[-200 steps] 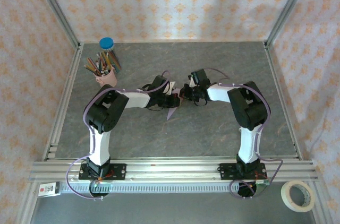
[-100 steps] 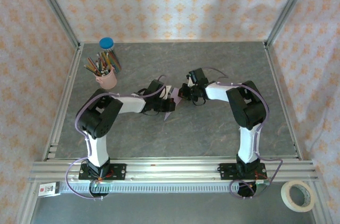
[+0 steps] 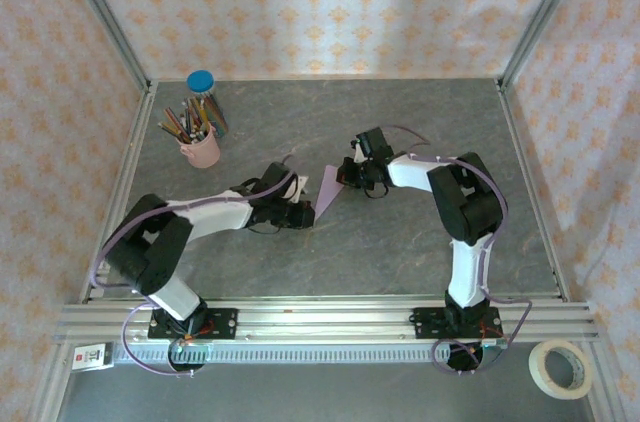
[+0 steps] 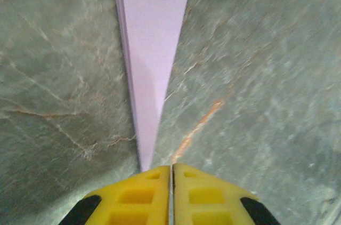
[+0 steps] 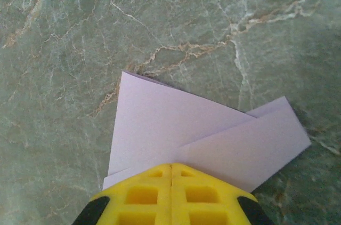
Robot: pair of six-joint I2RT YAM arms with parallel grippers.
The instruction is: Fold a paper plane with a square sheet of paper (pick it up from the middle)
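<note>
Top external, white tag (image 3: 92, 355), print unreadable, paper plane (image 3: 326, 188) on table (image 3: 400, 242).

— What does the paper plane (image 3: 325, 189) look like?
— Pale lilac, folded flat into a layered wedge. Its flaps overlap and it tapers to a narrow point.
— Where is it?
— Right of the pink pencil cup (image 3: 203, 149), well apart from it and slightly nearer, with the point aimed toward the near side.

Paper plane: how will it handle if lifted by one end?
Paper plane probably weighs almost nothing: thin sheet lying flat on the table, so a nudge may slide it. Layered folds, seen at its edge in the left wrist view, should stiffen it lengthwise. The narrow tip would likely bend easily.
</note>
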